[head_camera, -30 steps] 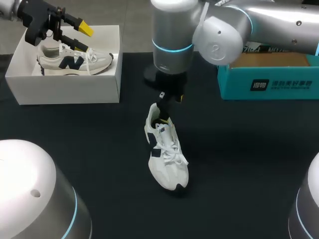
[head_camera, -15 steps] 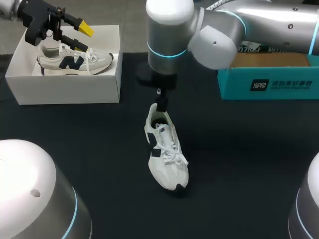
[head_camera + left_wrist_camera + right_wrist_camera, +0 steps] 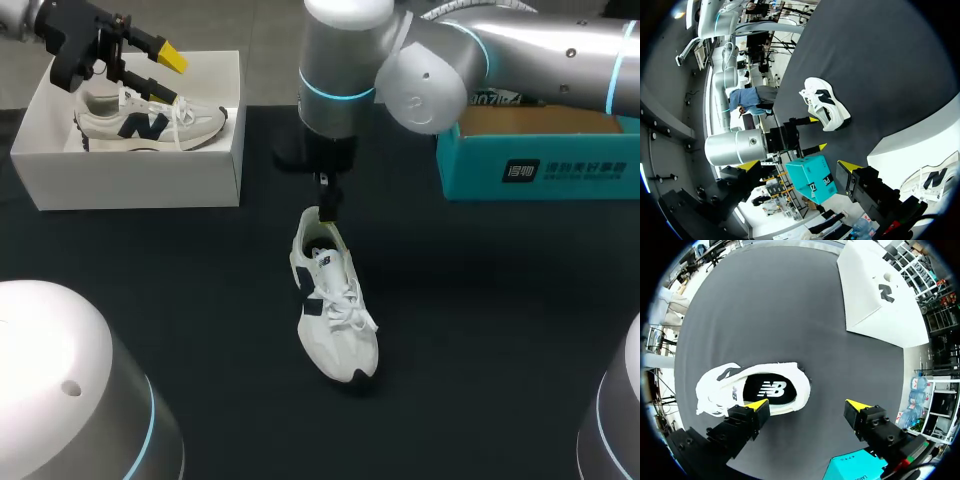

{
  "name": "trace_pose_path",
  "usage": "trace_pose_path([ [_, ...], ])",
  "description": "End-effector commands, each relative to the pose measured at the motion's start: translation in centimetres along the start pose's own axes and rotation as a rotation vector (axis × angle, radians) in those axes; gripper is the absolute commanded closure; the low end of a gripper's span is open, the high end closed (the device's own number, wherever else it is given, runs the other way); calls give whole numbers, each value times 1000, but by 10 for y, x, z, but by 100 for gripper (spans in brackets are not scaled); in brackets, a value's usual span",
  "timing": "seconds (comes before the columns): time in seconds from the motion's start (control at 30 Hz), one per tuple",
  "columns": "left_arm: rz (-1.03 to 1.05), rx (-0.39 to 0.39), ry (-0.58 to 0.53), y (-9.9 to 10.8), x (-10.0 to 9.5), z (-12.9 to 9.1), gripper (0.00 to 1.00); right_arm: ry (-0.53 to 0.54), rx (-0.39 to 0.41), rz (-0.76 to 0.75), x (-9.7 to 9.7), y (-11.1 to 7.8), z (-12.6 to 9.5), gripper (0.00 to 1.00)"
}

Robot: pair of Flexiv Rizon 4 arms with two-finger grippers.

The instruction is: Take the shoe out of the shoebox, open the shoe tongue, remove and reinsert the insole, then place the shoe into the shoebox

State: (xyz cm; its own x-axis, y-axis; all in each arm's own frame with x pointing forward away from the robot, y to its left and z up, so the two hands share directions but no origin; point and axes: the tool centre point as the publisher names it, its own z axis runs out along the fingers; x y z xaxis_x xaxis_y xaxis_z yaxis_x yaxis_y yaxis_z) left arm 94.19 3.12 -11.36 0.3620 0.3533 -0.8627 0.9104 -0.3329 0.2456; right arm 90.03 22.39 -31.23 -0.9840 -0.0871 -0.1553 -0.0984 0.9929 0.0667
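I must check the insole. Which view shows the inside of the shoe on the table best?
The right wrist view: it looks straight down into the shoe, so the dark insole shows plainly. The head view gives only a dark slit at the heel opening; the left wrist view, only the shoe's outside.

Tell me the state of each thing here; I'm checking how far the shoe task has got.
Table shoe: upright on its sole, laced, out of the box.
Insole: seated inside the table shoe.
Second shoe: resting inside the white shoebox.
White shoebox: open, no lid on.
Left tool: open, empty, above the white shoebox.
Right tool: open, empty, at the table shoe's heel.
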Motion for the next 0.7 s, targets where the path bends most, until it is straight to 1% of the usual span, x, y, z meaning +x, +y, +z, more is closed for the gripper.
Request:
trace_pose_path([
  [0.03,1,1,4,0,0,0,0,25,0,-4,-4,10,14,0],
  [0.27,1,1,4,0,0,0,0,46,-12,-34,-1,14,32,0],
  [0.4,1,1,4,0,0,0,0,62,20,-58,0,15,42,0],
  [0.7,1,1,4,0,0,0,0,89,26,-63,-4,15,66,0],
])
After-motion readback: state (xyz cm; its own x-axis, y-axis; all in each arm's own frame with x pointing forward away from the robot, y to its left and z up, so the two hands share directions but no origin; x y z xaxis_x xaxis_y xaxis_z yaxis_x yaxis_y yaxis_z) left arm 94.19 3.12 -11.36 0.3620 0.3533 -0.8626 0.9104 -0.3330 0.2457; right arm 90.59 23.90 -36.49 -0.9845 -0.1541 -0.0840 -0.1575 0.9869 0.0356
